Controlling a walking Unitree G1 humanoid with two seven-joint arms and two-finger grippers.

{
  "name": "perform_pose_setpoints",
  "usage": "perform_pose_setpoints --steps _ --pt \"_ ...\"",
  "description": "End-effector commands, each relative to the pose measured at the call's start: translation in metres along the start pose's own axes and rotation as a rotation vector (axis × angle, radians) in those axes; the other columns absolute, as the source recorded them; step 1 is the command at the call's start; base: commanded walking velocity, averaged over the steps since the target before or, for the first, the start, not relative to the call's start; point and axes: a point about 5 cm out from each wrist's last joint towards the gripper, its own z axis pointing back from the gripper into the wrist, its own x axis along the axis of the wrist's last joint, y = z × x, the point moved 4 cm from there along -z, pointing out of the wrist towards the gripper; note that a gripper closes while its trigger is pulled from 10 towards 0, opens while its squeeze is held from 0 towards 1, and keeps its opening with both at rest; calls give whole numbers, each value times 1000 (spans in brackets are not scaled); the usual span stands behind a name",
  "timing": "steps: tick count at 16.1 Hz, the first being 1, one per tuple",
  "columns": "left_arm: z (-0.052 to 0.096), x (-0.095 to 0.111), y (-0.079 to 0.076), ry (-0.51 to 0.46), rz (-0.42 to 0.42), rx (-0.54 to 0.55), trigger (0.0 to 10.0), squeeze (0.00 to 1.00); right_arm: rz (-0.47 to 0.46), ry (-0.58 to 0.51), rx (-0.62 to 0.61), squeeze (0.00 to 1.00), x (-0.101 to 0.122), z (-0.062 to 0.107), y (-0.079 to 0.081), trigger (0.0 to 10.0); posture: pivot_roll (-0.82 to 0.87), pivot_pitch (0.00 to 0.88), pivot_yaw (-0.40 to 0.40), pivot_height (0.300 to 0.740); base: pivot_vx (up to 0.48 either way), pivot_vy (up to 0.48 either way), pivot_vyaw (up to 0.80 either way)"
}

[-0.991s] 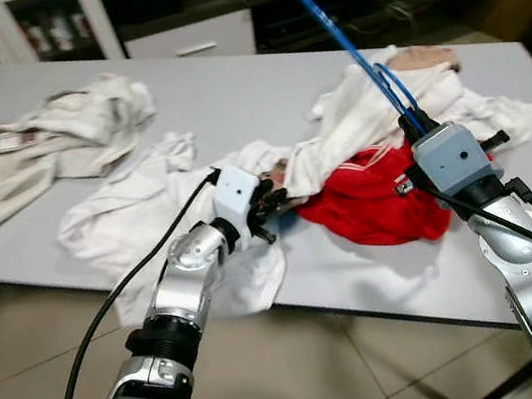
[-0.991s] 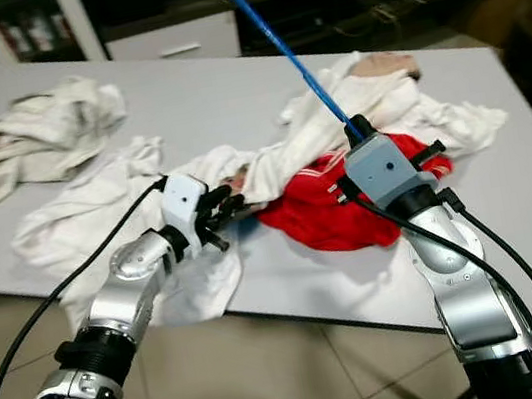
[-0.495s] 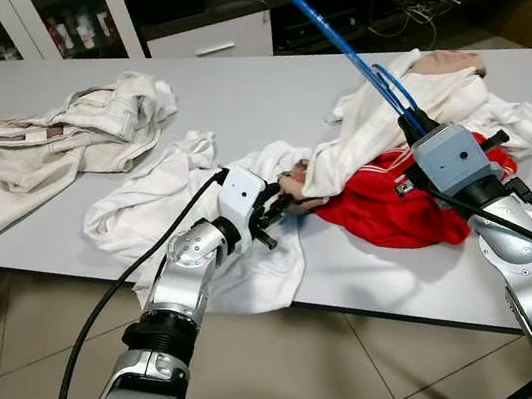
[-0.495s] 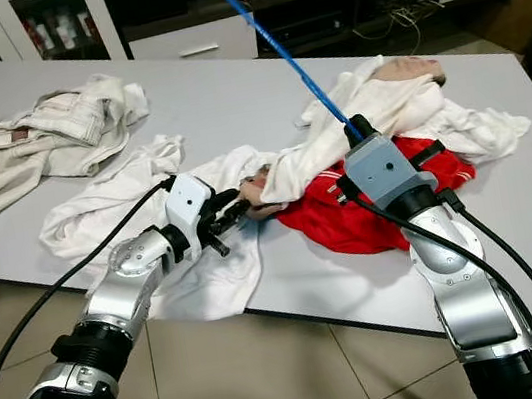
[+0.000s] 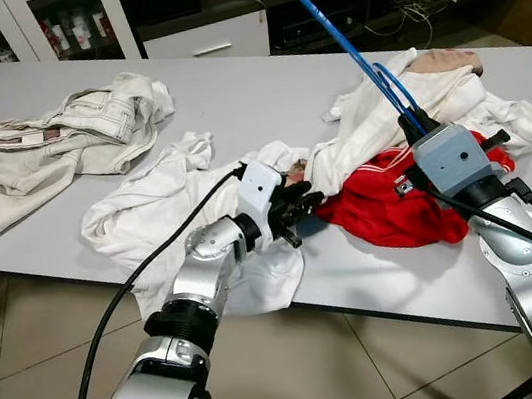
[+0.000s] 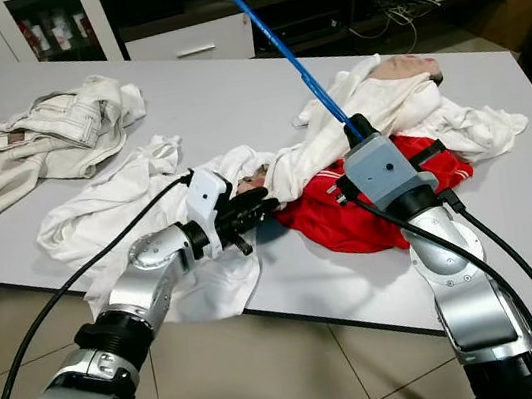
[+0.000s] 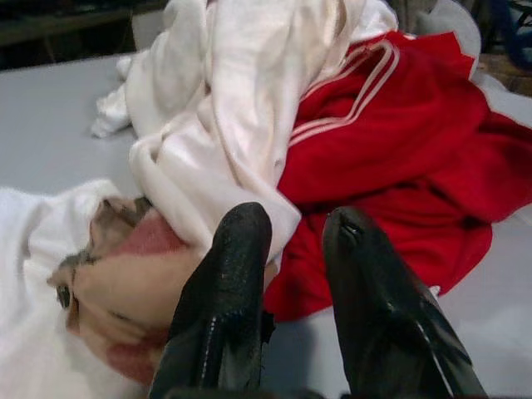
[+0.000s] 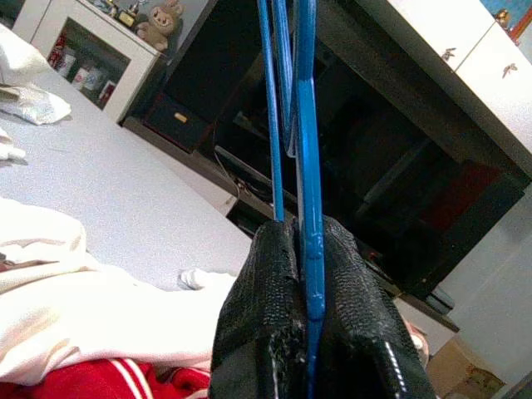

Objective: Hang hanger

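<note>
The right gripper (image 8: 303, 249), clamped on the blue hanger (image 5: 337, 38) slanting toward the frame's upper left, stands over the red garment (image 5: 393, 205), while the left gripper (image 7: 295, 241), slightly parted and empty, noses its edge.

Grey table (image 5: 229, 94), tiled floor (image 5: 25, 339), probably cabinets (image 5: 210, 36).

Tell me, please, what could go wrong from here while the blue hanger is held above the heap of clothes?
1. The left gripper, open at the red garment, may pinch the overlapping white garment too.
2. The thin blue plastic hanger, clamped in the right gripper, could snag the heap.
</note>
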Motion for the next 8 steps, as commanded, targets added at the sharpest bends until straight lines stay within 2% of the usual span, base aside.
perform_pose_setpoints --steps 1,3,8 --pt "-2 5 5 2 -13 17 10000 0 8 -3 -8 0 3 1 -1 10000 -39 19 33 723 0 0 0" --pt "-3 8 7 -2 -3 19 10000 0 7 -2 -9 0 3 2 0 10000 -39 19 35 723 0 375 0" --pt "-2 5 6 11 -37 6 10000 0 1 1 -12 0 2 1 1 10000 -30 17 39 723 0 0 0"
